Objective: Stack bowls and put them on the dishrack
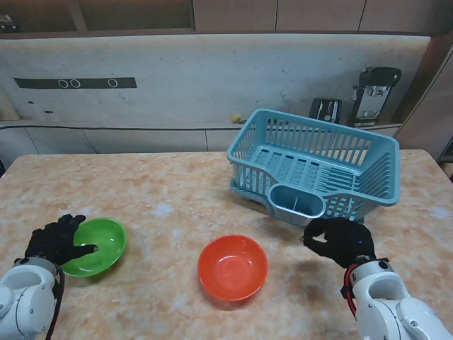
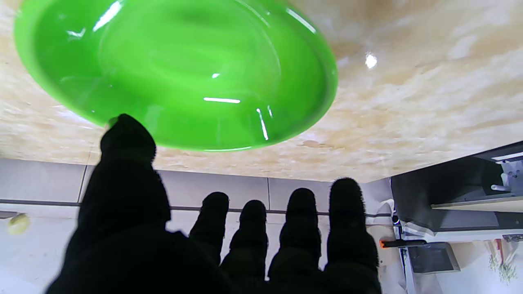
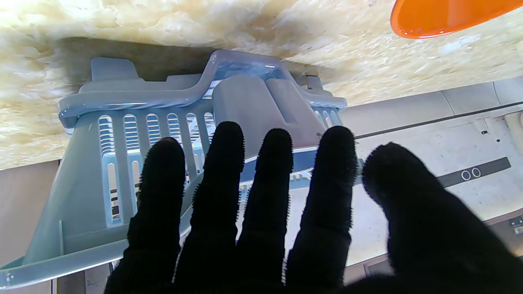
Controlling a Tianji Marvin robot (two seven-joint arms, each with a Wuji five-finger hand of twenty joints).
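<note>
Left hand (image 1: 56, 239) fingers spread, thumb (image 2: 126, 139) at green bowl (image 1: 95, 246) rim – positioned to grasp; right hand (image 1: 340, 241) partly closed, empty, beside rack (image 1: 315, 164).

Both hands are covered by black gloves, the left hand (image 1: 56, 239) and the right hand (image 1: 338, 241). Fuzzy fabric is seen on the fingers (image 3: 269, 179). Smooth, round white arm shells are seen, with a red cable (image 1: 347, 290) by the right wrist
</note>
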